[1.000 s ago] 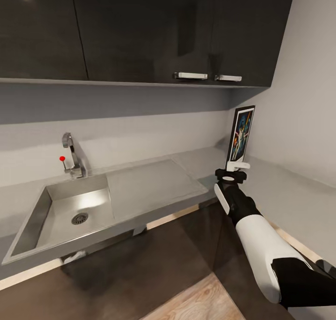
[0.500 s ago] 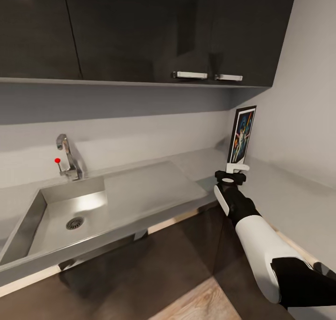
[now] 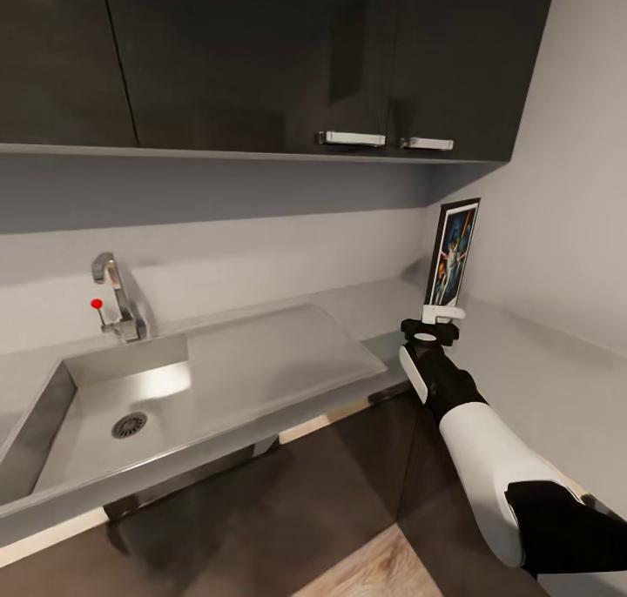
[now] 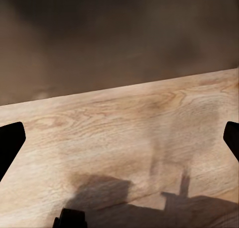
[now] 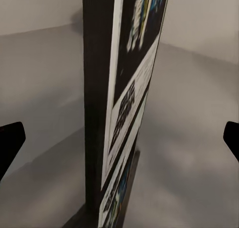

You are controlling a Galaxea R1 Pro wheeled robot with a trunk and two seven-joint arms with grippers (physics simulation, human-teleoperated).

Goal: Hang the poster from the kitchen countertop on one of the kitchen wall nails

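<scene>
The poster [image 3: 452, 253] stands upright on the kitchen countertop [image 3: 261, 353] in the right corner, near the side wall. My right gripper [image 3: 438, 320] sits at its lower edge. In the right wrist view the poster [image 5: 127, 103] shows edge-on, with its black frame and white border, between the two widely spread fingertips [image 5: 11, 138] of the open right gripper [image 5: 119, 143]; neither fingertip touches it. My left gripper [image 4: 119, 143] is open over the pale wood floor [image 4: 124, 123], holding nothing. The wall nails are out of view.
A sink basin [image 3: 113, 405] with a chrome tap [image 3: 113, 297] is set in the countertop's left part, with a drainboard [image 3: 270, 353] beside it. Dark wall cupboards [image 3: 287, 57] hang above. A light-grey side wall [image 3: 566, 188] closes the right. Dark base cabinets [image 3: 287, 493] stand below.
The whole head view has shifted, so the sink and tap sit further left in the picture. The right gripper stays at the poster's base, still open.
</scene>
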